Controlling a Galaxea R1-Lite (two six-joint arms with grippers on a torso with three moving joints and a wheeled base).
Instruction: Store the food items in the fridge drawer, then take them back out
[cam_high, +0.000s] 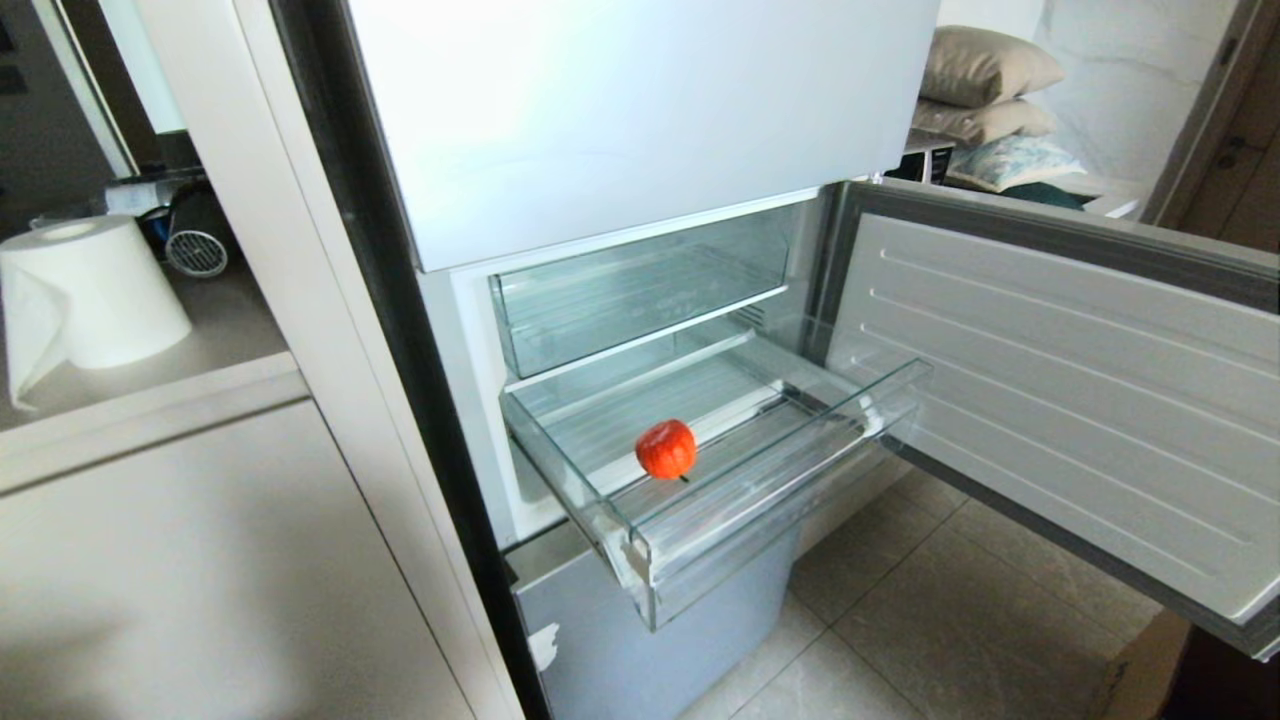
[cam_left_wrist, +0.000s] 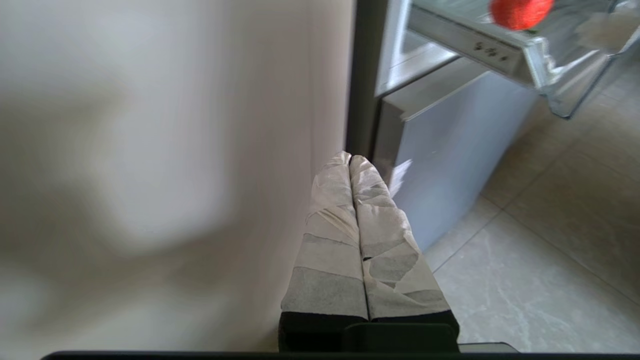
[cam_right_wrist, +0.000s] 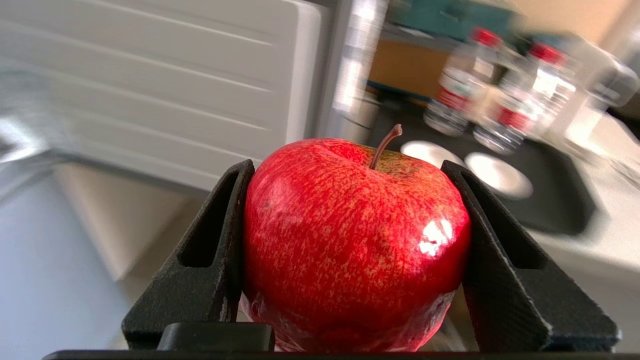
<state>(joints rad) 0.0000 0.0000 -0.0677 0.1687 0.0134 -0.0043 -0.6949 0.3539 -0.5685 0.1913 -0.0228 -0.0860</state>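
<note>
Right now the right gripper (cam_right_wrist: 350, 250) is clenched on a red apple (cam_right_wrist: 355, 240), one black finger pressed against each flank, stem up, with nothing of the drawer beneath it in the right wrist view. Neither arm shows in the head view, so the apple is well apart from its goal. Behind it lie the inner face of the open fridge door (cam_high: 1060, 400) and, further off, blurred red-capped bottles (cam_right_wrist: 505, 95) on a counter.

The step in hand looks like carrying the apple to the fridge drawer (cam_high: 640, 545). To do it well, I would come in over the thick clear front lip rather than through it, lower until the apple is close to the ribbed floor, and only then let go — a round fruit dropped from height would likely roll. Setting it down beside the fruit already there, not on it, leaves room for a clean grasp later.

As for containers: the pulled-out drawer holds one item, an orange-red ribbed fruit (cam_high: 666, 448) resting near its front left part. The clear bin above it (cam_high: 640, 290) looks bare of food.

The left gripper (cam_left_wrist: 350, 162) is parked low by the pale cabinet side (cam_left_wrist: 175, 150), its taped fingers pressed together — holding nothing.
</note>
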